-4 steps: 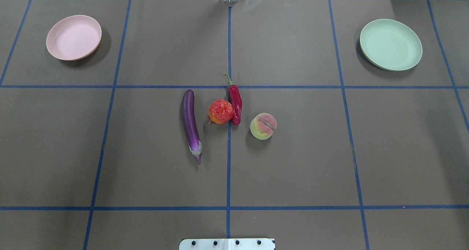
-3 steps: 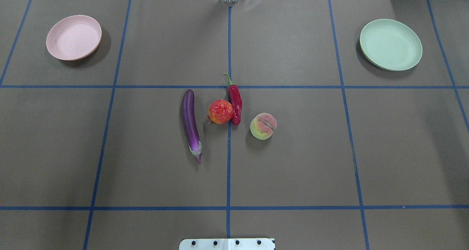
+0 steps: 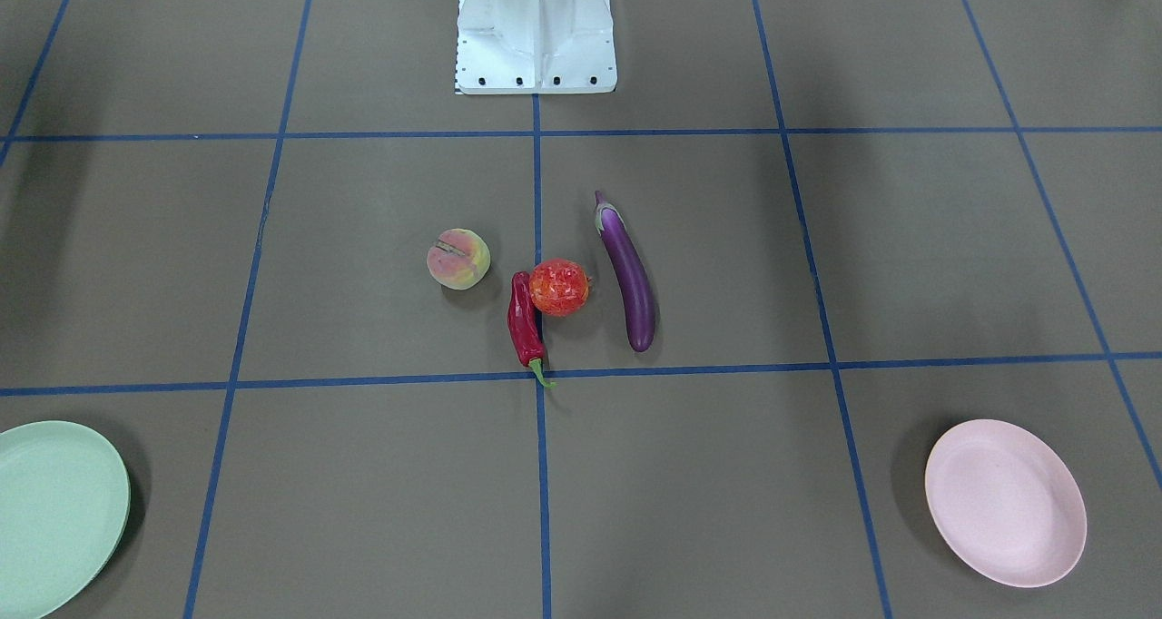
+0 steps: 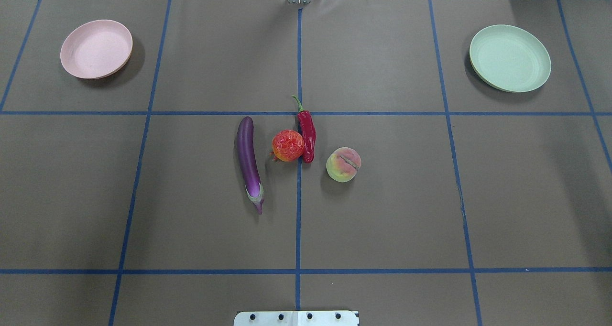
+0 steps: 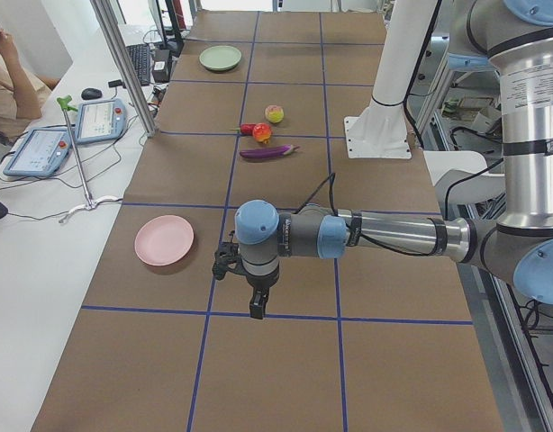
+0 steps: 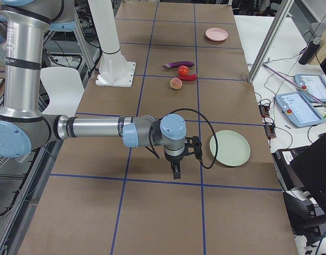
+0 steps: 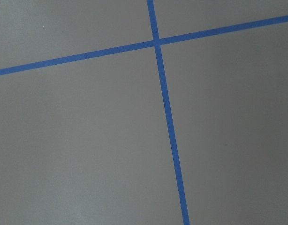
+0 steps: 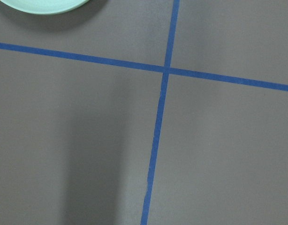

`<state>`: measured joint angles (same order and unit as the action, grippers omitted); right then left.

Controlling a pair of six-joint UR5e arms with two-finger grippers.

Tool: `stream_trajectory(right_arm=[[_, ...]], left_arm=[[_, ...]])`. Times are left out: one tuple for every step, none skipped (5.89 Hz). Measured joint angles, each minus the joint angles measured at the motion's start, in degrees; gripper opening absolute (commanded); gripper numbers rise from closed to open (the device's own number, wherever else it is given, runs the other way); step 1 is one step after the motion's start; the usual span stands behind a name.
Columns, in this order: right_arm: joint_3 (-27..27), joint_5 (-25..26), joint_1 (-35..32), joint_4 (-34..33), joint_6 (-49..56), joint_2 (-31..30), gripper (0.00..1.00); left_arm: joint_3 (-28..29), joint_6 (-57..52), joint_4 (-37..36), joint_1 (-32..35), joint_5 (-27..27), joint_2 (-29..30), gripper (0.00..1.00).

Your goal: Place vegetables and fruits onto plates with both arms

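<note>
Left claw [image 5: 256, 310], right claw [image 6: 176, 172]: state unclear. Eggplant [image 4: 248, 158], chili [image 4: 307, 135], peach [image 4: 343, 164], red-orange fruit [image 4: 288, 146] outside pink plate [image 4: 96, 49], mint plate [image 4: 510, 58].

No legible text anywhere; the tablet screens [image 5: 101, 120] seem too small.

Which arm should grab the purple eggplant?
The left arm, probably. The eggplant lies left of the blue centre line, on the same side as the pink plate, which that arm hovers beside.
</note>
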<state>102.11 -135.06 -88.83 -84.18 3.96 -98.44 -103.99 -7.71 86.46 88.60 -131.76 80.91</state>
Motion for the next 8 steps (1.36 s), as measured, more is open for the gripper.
stream_trajectory(right_arm=[[0.15,-1.18,1.57,3.16,-0.12,1.69,1.00],[0.30,-2.74,3.89,4.96,-1.31,4.49,1.00],[0.48,-3.65,7.42,5.60,-4.75,8.37,1.00],[0.58,-3.58,12.71,5.86,-7.69,13.51,1.00],[0.78,-3.12,18.48,6.14,-10.87,18.86,1.00],[1.71,-0.84,23.61,6.49,-16.49,22.63,1.00],[3.34,4.52,29.43,6.70,-24.42,25.58,1.00],[4.30,11.01,36.47,6.45,-33.94,28.88,1.00]], left_arm=[[-0.13,0.17,0.07,-0.01,0.27,0.50,1.00],[-0.22,0.22,0.16,-0.01,0.48,1.21,1.00],[-0.29,0.21,0.48,-0.01,0.50,2.01,1.00],[-0.18,0.17,2.07,-0.04,0.49,2.74,1.00],[0.58,0.19,6.28,-0.11,0.52,3.84,1.00],[1.90,0.26,10.34,-0.15,0.48,5.05,1.00],[3.13,0.28,12.19,-0.21,0.37,5.72,1.00],[3.95,0.26,12.81,-0.24,0.31,6.03,1.00]])
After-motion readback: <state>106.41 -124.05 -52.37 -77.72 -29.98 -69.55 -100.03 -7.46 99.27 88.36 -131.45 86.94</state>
